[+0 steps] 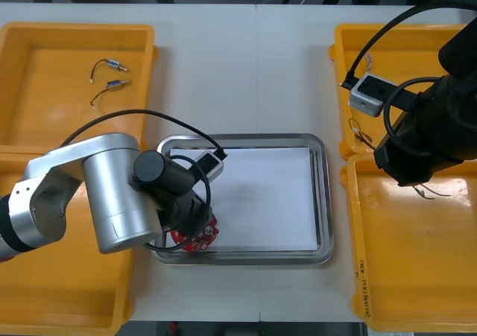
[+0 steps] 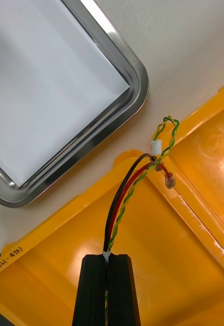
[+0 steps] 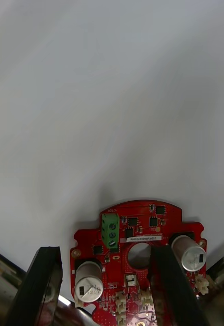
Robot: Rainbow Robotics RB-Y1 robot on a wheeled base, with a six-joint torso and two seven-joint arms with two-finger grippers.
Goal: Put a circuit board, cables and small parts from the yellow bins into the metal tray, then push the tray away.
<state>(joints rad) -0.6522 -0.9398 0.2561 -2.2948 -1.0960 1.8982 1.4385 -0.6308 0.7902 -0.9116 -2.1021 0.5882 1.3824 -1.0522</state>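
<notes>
A round red circuit board [image 1: 197, 237] lies flat on the white inside of the metal tray [image 1: 322, 194], at its near left corner. My left gripper [image 3: 104, 249] stands open over the board [image 3: 137, 224]. One finger [image 3: 40, 285] is just outside the board's edge and the other [image 3: 170, 285] is over its middle. My right gripper [image 2: 111, 257] is shut on a red, black and yellow-green cable [image 2: 127, 188], held above the rim between the two right bins, close to the tray's corner [image 2: 127, 109].
Two small metal parts with wires [image 1: 110, 75] lie in the far left yellow bin [image 1: 45, 90]. Another thin cable rests in the far right bin [image 1: 417, 261] beside my right arm [image 1: 425, 135]. The near left bin is under my left arm.
</notes>
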